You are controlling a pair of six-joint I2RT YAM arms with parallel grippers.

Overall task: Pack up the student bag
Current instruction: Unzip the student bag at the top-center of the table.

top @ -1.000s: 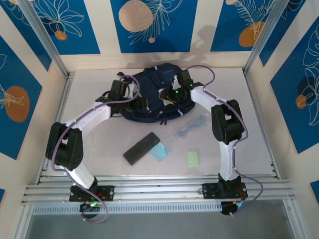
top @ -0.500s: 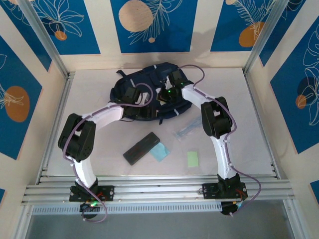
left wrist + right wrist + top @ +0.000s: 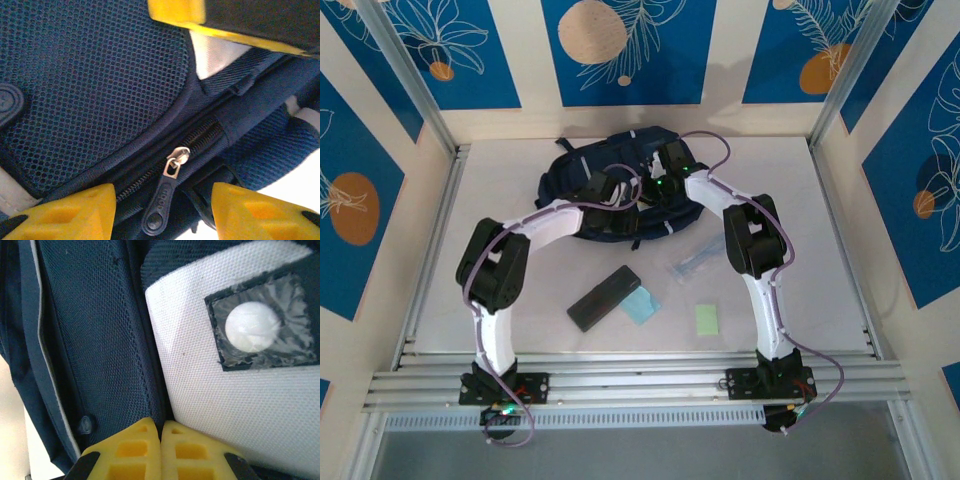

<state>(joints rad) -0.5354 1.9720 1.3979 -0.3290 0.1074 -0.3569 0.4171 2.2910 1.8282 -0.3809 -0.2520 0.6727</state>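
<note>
student bag (image 3: 575, 168) far-ctr; L/R sides free

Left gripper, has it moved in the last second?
Yes: the left gripper slid rightward across the student bag, judged against the black case, which stayed put.

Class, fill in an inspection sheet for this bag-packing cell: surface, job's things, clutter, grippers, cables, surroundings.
Surface: white table; no spills seen.
Job's things: navy bag lies at the far centre, with both arms on it.
Clutter: black case with teal card beside it, green note and clear pouch, all loose in front of the bag.
Grippers: left gripper open, astride the zip pull; right gripper shut at the edge of the white patch.
Cables: purple cables run along both arms; one loops over the bag.
Surroundings: blue leaf-print walls; metal rails at the near edge.
</note>
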